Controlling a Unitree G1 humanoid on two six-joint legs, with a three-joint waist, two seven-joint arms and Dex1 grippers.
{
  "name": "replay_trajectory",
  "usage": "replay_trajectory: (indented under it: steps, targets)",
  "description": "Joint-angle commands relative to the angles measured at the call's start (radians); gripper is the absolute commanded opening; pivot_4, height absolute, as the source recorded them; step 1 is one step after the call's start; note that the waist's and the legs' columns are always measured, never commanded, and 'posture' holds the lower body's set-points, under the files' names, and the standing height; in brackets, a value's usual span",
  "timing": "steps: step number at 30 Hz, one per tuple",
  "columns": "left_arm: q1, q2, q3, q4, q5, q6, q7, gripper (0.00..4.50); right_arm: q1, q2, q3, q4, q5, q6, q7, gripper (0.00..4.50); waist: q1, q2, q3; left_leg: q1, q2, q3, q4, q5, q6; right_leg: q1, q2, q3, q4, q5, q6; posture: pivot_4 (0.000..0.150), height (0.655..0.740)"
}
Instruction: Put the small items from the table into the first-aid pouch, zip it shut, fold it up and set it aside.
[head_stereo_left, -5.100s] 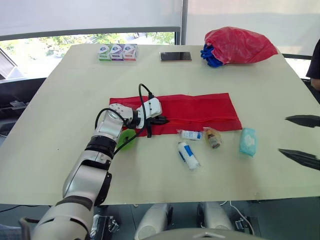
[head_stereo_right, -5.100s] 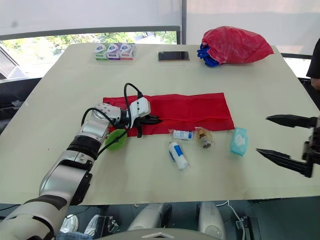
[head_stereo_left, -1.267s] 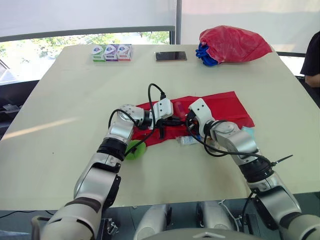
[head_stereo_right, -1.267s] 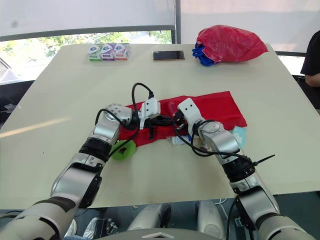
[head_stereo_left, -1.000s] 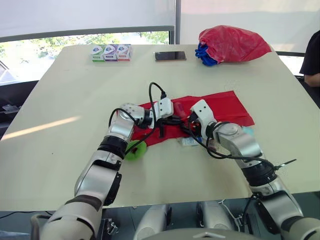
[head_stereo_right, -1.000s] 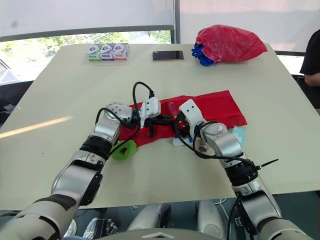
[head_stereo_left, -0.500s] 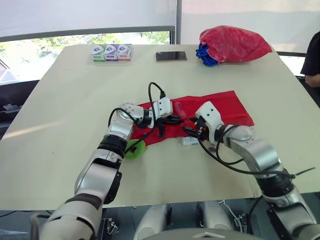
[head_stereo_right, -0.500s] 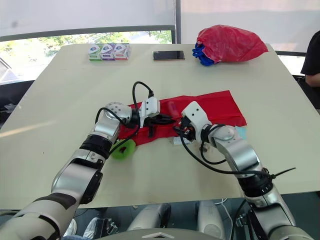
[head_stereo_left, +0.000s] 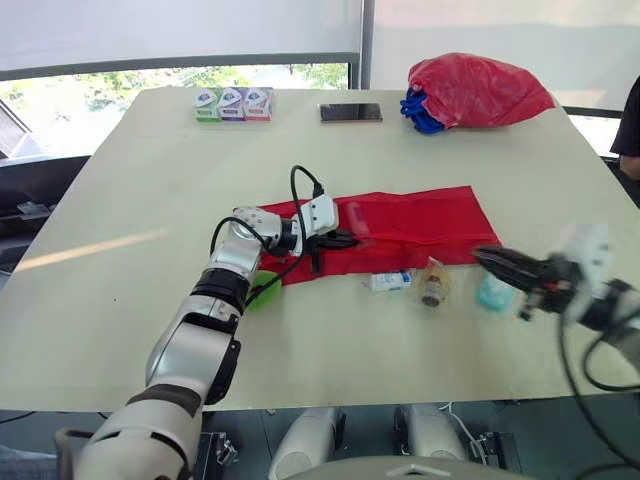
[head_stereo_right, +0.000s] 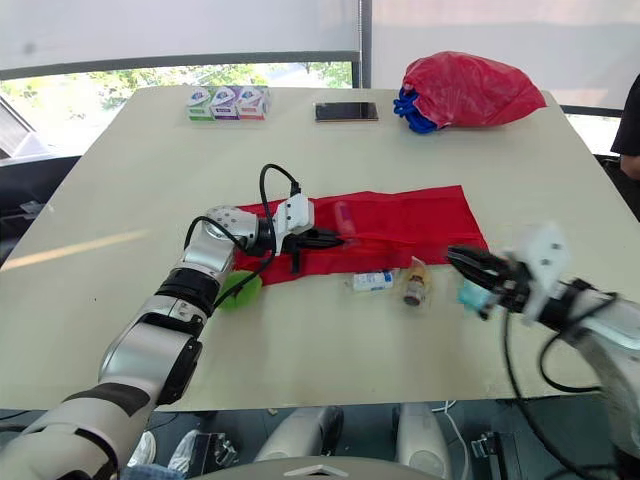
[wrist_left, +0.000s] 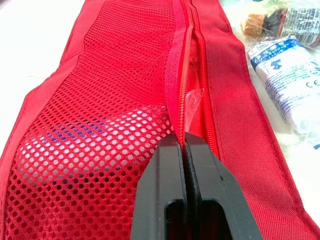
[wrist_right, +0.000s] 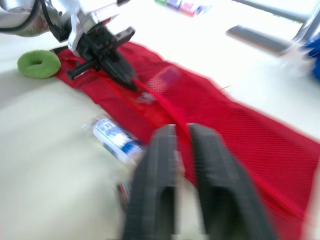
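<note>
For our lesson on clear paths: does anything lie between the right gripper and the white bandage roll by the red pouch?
Yes. The small brown item lies on the table between the right gripper and the bandage roll; the teal packet lies close to the gripper. Nothing visible separates roll and pouch.

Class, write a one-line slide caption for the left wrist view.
Left gripper pinches the red mesh pouch by its zipper edge, a wrapped bandage roll lying beside it.
</note>
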Motion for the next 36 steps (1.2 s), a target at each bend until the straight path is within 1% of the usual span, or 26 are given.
replay_trajectory:
  steps: [1,2,3,4,5,7,11,15,18,20,23,26,28,30,34,36]
  targets:
    - [-0.013,0.002,0.016,-0.007,-0.009,-0.021,-0.002,0.0,0.042,-0.078,-0.154,-0.005,0.115,-0.009,0.118,2.09,0.0,0.0,0.0,0.0,0.0,0.0,0.0,0.0,0.0,0.0,0.0,0.0,0.0,0.0,0.0,0.15,0.74]
    - [-0.014,0.002,0.015,-0.004,-0.008,-0.023,-0.002,0.0,0.061,-0.103,-0.195,0.012,0.129,-0.011,0.155,2.55,0.002,0.001,0.0,0.0,0.0,0.0,0.0,0.0,0.0,0.0,0.0,0.0,0.0,0.0,0.0,0.15,0.74]
    - [-0.015,0.001,0.015,-0.001,-0.008,-0.025,-0.003,0.0,0.08,-0.128,-0.237,0.03,0.141,-0.014,0.194,2.92,0.003,0.001,0.0,0.0,0.0,0.0,0.0,0.0,0.0,0.0,0.0,0.0,0.0,0.0,0.0,0.15,0.74]
    - [-0.017,0.0,0.015,0.003,-0.007,-0.027,-0.003,0.0,0.096,-0.154,-0.281,0.052,0.164,-0.012,0.231,3.2,0.003,0.0,0.0,0.0,0.0,0.0,0.0,0.0,0.001,0.0,0.0,0.0,-0.001,0.0,0.0,0.15,0.74]
    - [-0.018,-0.001,0.014,0.006,-0.007,-0.028,-0.003,0.0,0.109,-0.176,-0.317,0.069,0.184,-0.003,0.259,3.73,0.004,0.001,0.0,0.0,0.0,0.0,0.0,0.0,0.001,0.001,0.0,-0.001,-0.001,0.0,0.0,0.15,0.74]
    - [-0.021,0.0,0.014,0.009,-0.006,-0.031,-0.003,0.0,0.13,-0.215,-0.371,0.099,0.205,0.002,0.311,4.48,0.006,0.001,0.0,0.0,0.0,0.0,0.0,-0.001,0.001,0.001,-0.001,-0.001,-0.001,0.0,0.0,0.15,0.74]
    - [-0.023,0.001,0.014,0.014,-0.006,-0.034,-0.005,0.0,0.174,-0.262,-0.434,0.152,0.2,-0.018,0.393,4.48,0.006,0.0,0.0,0.0,0.0,0.0,0.0,-0.001,0.001,0.001,-0.001,-0.001,-0.001,0.0,0.0,0.15,0.74]
    - [-0.026,0.002,0.014,0.021,-0.005,-0.035,-0.008,0.0,0.172,-0.292,-0.456,0.179,0.201,-0.016,0.417,4.48,0.006,0.001,0.0,0.0,0.0,0.0,0.0,-0.001,0.002,0.001,-0.005,-0.001,-0.002,0.0,0.0,0.15,0.74]
    - [-0.027,0.001,0.013,0.023,-0.004,-0.037,-0.008,0.0,0.162,-0.301,-0.439,0.177,0.198,-0.017,0.409,4.48,0.007,0.0,0.0,-0.001,0.0,0.0,0.0,-0.001,0.002,0.001,-0.005,-0.001,-0.002,0.0,0.0,0.15,0.74]
    - [-0.029,0.0,0.013,0.025,-0.004,-0.039,-0.007,0.0,0.157,-0.303,-0.405,0.164,0.155,-0.022,0.363,4.48,0.007,0.0,0.0,-0.001,0.0,0.0,0.0,-0.001,0.002,0.001,-0.005,-0.001,-0.002,0.0,0.0,0.15,0.74]
    - [-0.033,-0.001,0.012,0.032,-0.001,-0.042,-0.006,0.0,0.167,-0.311,-0.35,0.114,0.16,0.021,0.331,4.48,0.007,0.0,0.0,-0.001,0.0,0.0,0.0,-0.001,0.001,0.001,-0.005,-0.001,-0.002,0.0,0.0,0.15,0.74]
    - [-0.038,-0.003,0.009,0.039,0.002,-0.046,-0.006,0.0,0.13,-0.321,-0.233,0.057,0.16,0.037,0.269,4.48,0.006,0.0,0.0,-0.001,0.0,0.0,0.0,-0.001,0.001,0.001,-0.005,-0.001,-0.002,0.0,0.0,0.15,0.74]
    - [-0.042,-0.006,0.007,0.046,0.004,-0.05,-0.005,0.0,0.058,-0.319,-0.113,0.028,0.156,0.044,0.203,4.48,0.003,0.0,0.001,-0.001,0.0,0.0,0.001,-0.001,0.001,0.001,-0.006,-0.001,-0.002,0.0,0.0,0.15,0.74]
    - [-0.044,-0.012,0.004,0.049,0.008,-0.055,-0.001,0.0,-0.056,-0.28,0.057,0.018,0.111,0.028,0.121,4.48,0.003,0.0,0.001,-0.001,0.0,0.0,0.001,-0.001,0.001,0.001,-0.006,-0.002,-0.002,0.0,0.0,0.15,0.74]
    - [-0.051,-0.021,0.004,0.052,0.014,-0.065,0.002,0.0,-0.18,-0.222,0.31,0.017,0.022,0.045,0.027,4.48,0.01,0.0,0.001,-0.002,0.0,-0.001,0.001,-0.001,0.001,0.001,-0.006,-0.003,-0.002,0.0,0.0,0.15,0.74]
    - [-0.056,-0.026,0.004,0.059,0.02,-0.071,0.007,0.0,-0.248,-0.197,0.454,0.046,-0.087,0.021,-0.017,4.48,0.011,0.0,0.001,-0.004,-0.001,-0.002,0.003,-0.001,0.001,0.0,-0.006,-0.004,-0.003,0.0,0.0,0.15,0.74]
